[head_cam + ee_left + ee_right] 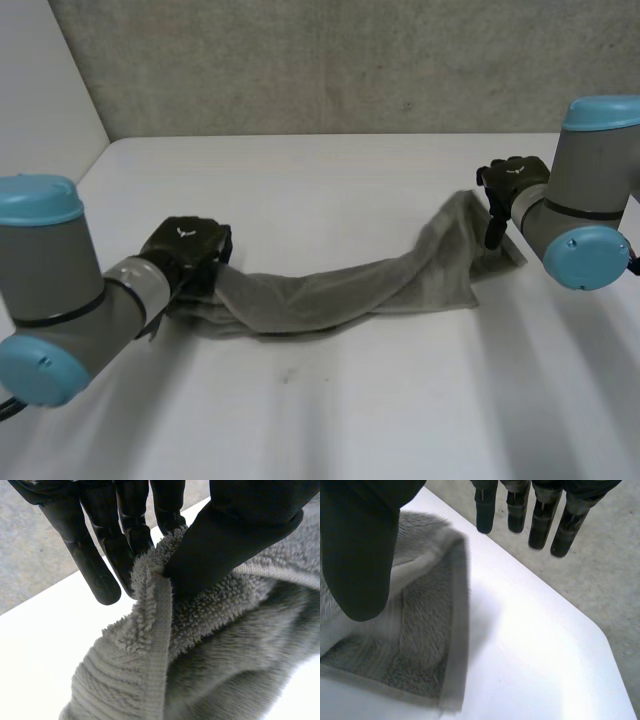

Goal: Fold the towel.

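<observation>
On the desk (pixel 330 410): a grey towel (pixel 340 292) lies bunched into a long rope rather than spread flat, and it sags a little in the middle.
Towel's axis: seen from behind the arms, it runs from about 8 o'clock to 2 o'clock across the desk, with one end at each hand.
Left hand (pixel 190 252): at the 8 o'clock end and gripping the towel. Its wrist view shows the thumb pressing a hemmed edge against the fingers (pixel 95 565), a proper pinch.
Right hand (pixel 512 182): at the 2 o'clock end, and open. Its fingers (pixel 542 527) are straight and clear of the cloth. The thumb hangs over a hemmed corner that lies partly flat on the desk, and I cannot tell whether it touches the cloth.
Nearer hand: each is at its own end, and neither is near the middle.
Step in hand: I'd judge it is getting a hold on both ends so the towel can be drawn out flat. The folding itself looks hardly begun.
What the move turns on: the free corner lies just toward 6 o'clock of the right hand, so that hand would have to close down onto it. A pull along the 8-to-2 line would then straighten the rope.
Risk: a pull from the left alone would likely drag the loose end away.
</observation>
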